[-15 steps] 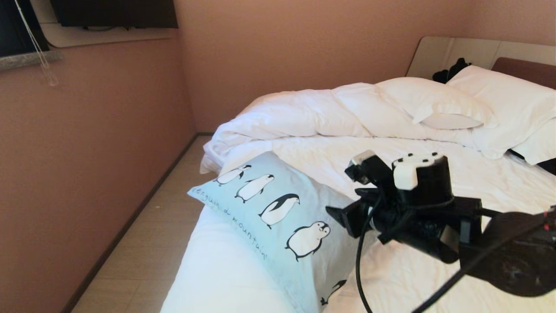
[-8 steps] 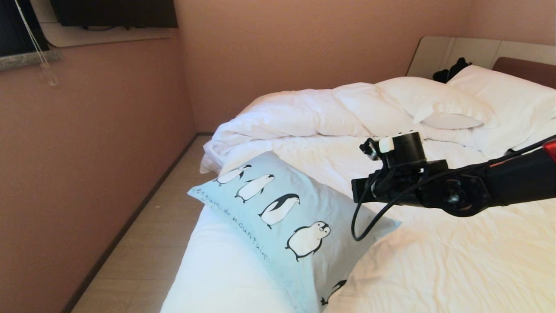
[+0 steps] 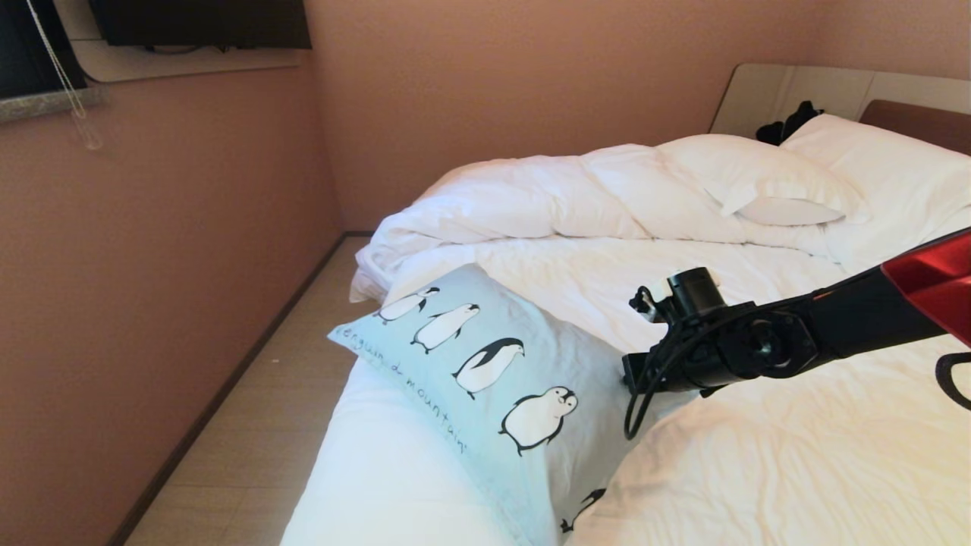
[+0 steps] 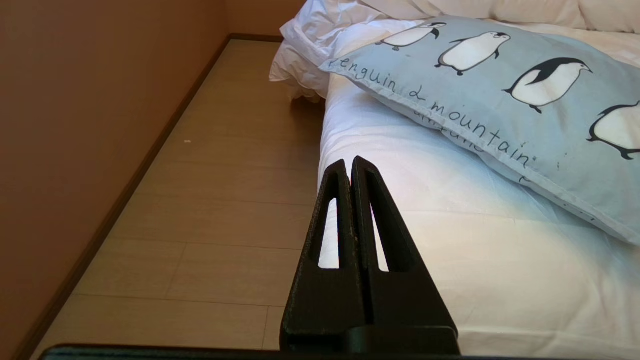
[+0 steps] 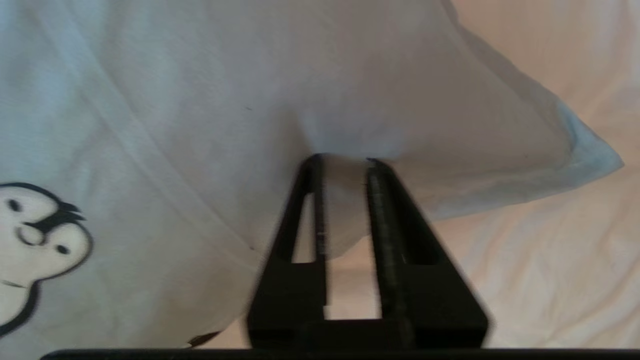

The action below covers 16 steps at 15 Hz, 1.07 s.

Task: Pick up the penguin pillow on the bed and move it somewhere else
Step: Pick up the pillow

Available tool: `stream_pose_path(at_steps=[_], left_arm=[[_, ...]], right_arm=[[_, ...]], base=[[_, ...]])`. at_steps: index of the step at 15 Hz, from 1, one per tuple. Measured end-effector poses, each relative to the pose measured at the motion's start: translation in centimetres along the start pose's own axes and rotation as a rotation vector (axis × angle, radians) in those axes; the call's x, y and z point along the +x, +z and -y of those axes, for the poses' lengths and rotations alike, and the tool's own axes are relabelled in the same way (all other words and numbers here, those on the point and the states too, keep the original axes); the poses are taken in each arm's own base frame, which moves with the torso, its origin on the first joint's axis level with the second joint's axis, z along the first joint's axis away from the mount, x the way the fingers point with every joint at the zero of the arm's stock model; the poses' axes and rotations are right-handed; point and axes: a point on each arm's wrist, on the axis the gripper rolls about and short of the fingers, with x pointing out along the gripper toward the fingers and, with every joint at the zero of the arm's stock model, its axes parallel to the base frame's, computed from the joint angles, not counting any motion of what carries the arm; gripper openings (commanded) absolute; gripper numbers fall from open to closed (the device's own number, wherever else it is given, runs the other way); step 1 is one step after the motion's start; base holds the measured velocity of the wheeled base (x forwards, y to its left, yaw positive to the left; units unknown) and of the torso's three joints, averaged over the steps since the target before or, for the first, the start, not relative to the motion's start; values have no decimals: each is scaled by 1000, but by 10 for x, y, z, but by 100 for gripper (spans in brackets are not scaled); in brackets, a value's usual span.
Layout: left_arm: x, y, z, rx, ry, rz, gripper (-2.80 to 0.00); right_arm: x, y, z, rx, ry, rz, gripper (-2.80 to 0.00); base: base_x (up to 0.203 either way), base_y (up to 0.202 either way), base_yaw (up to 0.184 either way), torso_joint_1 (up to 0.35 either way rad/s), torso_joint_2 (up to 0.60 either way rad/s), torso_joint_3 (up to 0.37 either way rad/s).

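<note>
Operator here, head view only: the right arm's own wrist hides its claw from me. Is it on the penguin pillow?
Observer: Yes. In the right wrist view the right claw has its fingers apart against the penguin pillow.
Operator: Which part of it?
Observer: The plain blue edge near one corner, away from the print.
Operator: I don't see the left claw at all. Where is it?
Observer: The left claw is shut and empty, well above the edge of the bed, apart from the pillow.
</note>
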Motion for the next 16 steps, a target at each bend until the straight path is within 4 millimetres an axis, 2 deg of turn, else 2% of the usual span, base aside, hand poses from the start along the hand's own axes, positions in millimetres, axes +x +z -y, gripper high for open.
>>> stream_pose_path(at_steps=[9,11,16], left_arm=[[0,0,0,0,0,0,-280],[0,0,0,0,0,0,-280],[0,0,0,0,0,0,-280]], right_arm=[[-3,-3,14,-81,-91,-22,0],[-5,-12,17,-125,-152,-45,0],[-30,-34,25,-263,-335,-78,0]], base=[[0,0,0,0,0,0],[0,0,0,0,0,0],[0,0,0,0,0,0]])
